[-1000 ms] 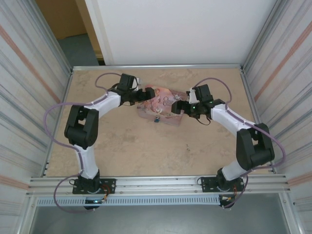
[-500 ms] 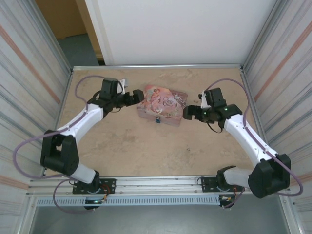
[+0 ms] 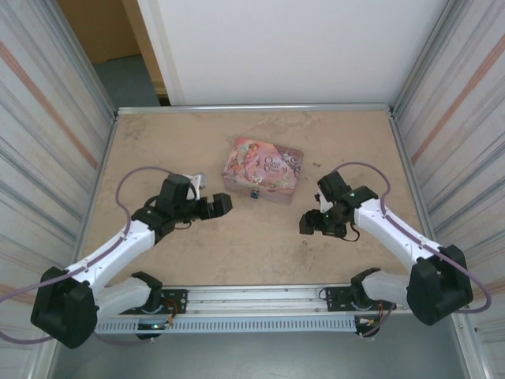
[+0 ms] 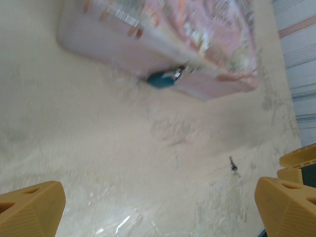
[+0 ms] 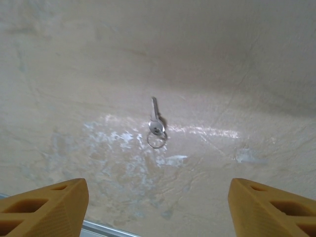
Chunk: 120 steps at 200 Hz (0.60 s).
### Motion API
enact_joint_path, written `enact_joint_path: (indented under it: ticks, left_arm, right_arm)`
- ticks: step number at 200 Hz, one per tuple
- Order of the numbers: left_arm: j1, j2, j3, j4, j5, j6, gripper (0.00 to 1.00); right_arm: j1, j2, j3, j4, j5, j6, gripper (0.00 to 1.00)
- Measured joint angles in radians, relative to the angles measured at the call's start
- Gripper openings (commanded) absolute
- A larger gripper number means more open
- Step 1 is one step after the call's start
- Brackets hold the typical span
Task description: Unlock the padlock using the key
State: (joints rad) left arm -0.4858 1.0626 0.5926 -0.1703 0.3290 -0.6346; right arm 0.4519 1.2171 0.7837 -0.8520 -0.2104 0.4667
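1. The padlock [image 3: 255, 193] sits at the 6 o'clock side of the pink tin [image 3: 263, 167], with its blue body against the tin's near wall, down by the worktop [image 3: 237, 253].
2. In the left wrist view the padlock [image 4: 160, 79] shows a silvery part at its 2 o'clock end, against the pink tin [image 4: 148, 29]. This view is blurred, so it cannot be told whether the shackle is shut.
3. The key [image 5: 155, 123] lies flat on the bare worktop, well apart from the padlock. In the right wrist view its blade points to 12 o'clock, and a thin ring is attached at its 6 o'clock end.
4. In the left wrist view the key [image 4: 234, 167] lies at 4 o'clock from the padlock.
5. The right hand [image 3: 309, 223] is at 4 o'clock from the pink tin. Its fingers [image 5: 44, 205] stand apart with nothing between them. The key lies ahead of the gap, untouched.
6. The left hand [image 3: 222, 205] is at 8 o'clock from the pink tin and points toward it. Its fingers [image 4: 29, 207] stand wide apart and hold nothing.
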Motion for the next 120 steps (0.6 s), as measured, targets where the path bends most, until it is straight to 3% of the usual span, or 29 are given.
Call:
enact_joint_path:
  ticks: [31, 120]
  left_arm:
    - [-0.001, 0.0, -0.07, 0.025, -0.009, -0.048, 0.99]
    - [-0.001, 0.024, -0.072, 0.071, -0.016, -0.07, 0.99]
  right_arm:
    - [0.045, 0.085, 0.0, 0.014, 0.006, 0.005, 0.61]
    - [0.174, 0.332, 0.097, 0.013, 0.113, 0.002, 0.44]
